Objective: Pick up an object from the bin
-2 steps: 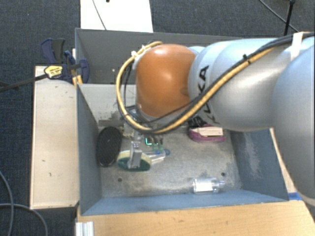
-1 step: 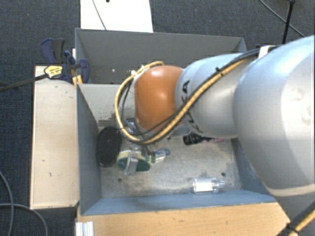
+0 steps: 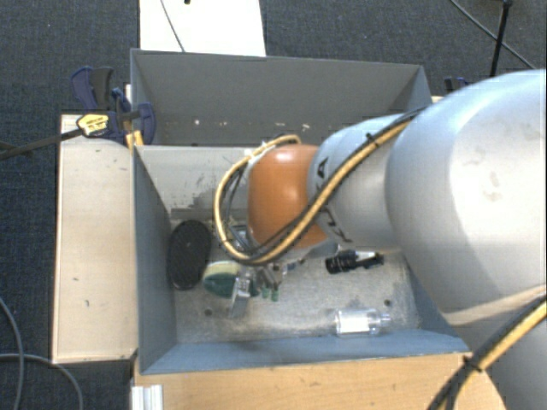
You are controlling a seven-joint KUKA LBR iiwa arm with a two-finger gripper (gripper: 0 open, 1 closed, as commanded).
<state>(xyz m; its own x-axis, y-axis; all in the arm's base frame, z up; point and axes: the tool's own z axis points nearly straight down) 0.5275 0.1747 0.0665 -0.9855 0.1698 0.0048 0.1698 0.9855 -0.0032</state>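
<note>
In the camera view, the tool (image 3: 249, 290) hangs low over the left, near part of the bin (image 3: 282, 101), just beside a small green and white thing (image 3: 219, 278). We cannot tell whether the tool is apart, together or clamped on anything, so we judge the pick not yet done: gripping and lifting are left.

We count four loose things, one of each:
- the green and white thing
- a black disc (image 3: 188, 253) at the left
- a black pen (image 3: 352, 262) right of the middle
- a clear little bottle (image 3: 362, 321) near the front wall

The arm may hide more.
</note>
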